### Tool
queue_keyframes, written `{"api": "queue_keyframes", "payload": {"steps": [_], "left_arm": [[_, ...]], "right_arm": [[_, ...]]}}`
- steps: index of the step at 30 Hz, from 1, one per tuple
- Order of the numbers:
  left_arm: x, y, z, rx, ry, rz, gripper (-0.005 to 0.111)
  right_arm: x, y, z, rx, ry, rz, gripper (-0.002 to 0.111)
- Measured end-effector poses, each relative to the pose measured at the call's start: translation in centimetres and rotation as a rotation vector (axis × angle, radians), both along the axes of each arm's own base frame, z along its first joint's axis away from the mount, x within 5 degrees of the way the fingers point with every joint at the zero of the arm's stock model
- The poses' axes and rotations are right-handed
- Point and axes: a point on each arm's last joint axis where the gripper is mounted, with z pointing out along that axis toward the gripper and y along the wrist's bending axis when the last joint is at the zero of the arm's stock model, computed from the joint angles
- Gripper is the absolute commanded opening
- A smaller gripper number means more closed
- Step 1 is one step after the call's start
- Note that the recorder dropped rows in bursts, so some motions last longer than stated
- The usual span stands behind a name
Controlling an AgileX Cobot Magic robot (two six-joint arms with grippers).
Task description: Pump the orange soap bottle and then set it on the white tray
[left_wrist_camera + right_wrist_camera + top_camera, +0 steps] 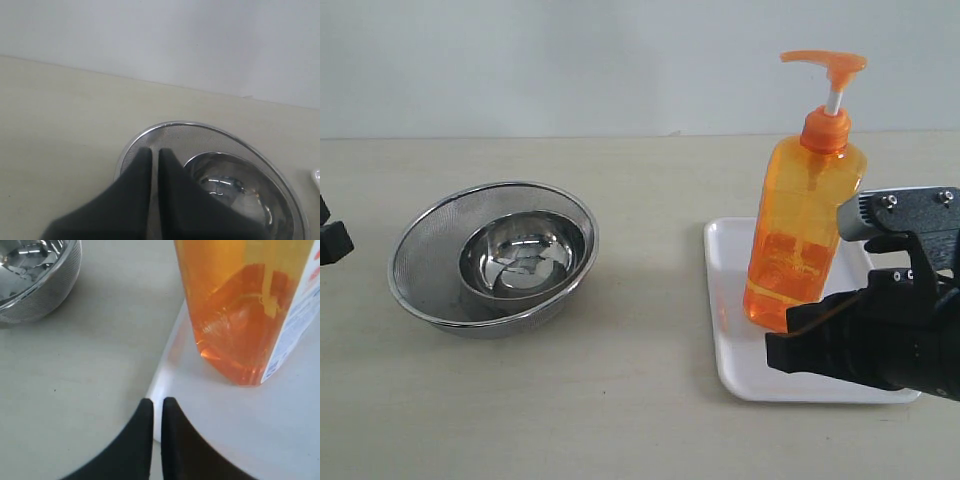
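Observation:
The orange soap bottle (pixel 802 225) stands upright on the white tray (pixel 728 300), pump head up on its white stem. In the right wrist view the bottle (pixel 235 305) rises on the tray (pixel 235 435), its white-red label on one side. My right gripper (pixel 800 338) (pixel 157 402) is shut and empty, hovering at the tray's near rim, apart from the bottle. My left gripper (pixel 154 152) is shut on nothing, in the air to the left of a steel bowl; in the exterior view only a bit of that arm (pixel 332 240) shows at the left edge.
A small shiny steel bowl (pixel 525 255) sits inside a wire-mesh strainer bowl (pixel 420 260) on the left half of the beige table. The strainer (pixel 30 270) also shows in the right wrist view. A pale wall runs behind the table.

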Motion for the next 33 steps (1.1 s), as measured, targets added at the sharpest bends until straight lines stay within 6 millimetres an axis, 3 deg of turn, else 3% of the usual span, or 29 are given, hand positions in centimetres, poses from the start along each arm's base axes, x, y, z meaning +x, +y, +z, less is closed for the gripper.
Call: {"api": "queue_keyframes", "payload": {"steps": [6,13,17,26,33], "left_arm": [[-1.6,0.3,1.9,0.008,-0.075,-0.037,0.005],[-6.8,1.7,5.5,0.075,-0.283,-0.080,0.005],[-9.5,2.5,6.4,0.086,-0.380,-0.048,0.005],[-13.1,3.0,6.7,0.144,-0.489,0.000,0.005],[-13.8,2.9,6.6,0.177,-0.500,0.008,0.005]], "right_arm": [[0.1,-0.1,0.1,-0.001,-0.011,-0.007,0.001],[0.1,-0.1,0.1,-0.001,-0.013,-0.008,0.001],[0.1,-0.1,0.1,-0.001,-0.013,-0.008,0.001],[0.1,-0.1,0.1,-0.001,-0.013,-0.008,0.001],[0.1,-0.1,0.1,-0.001,-0.013,-0.009,0.001]]}}
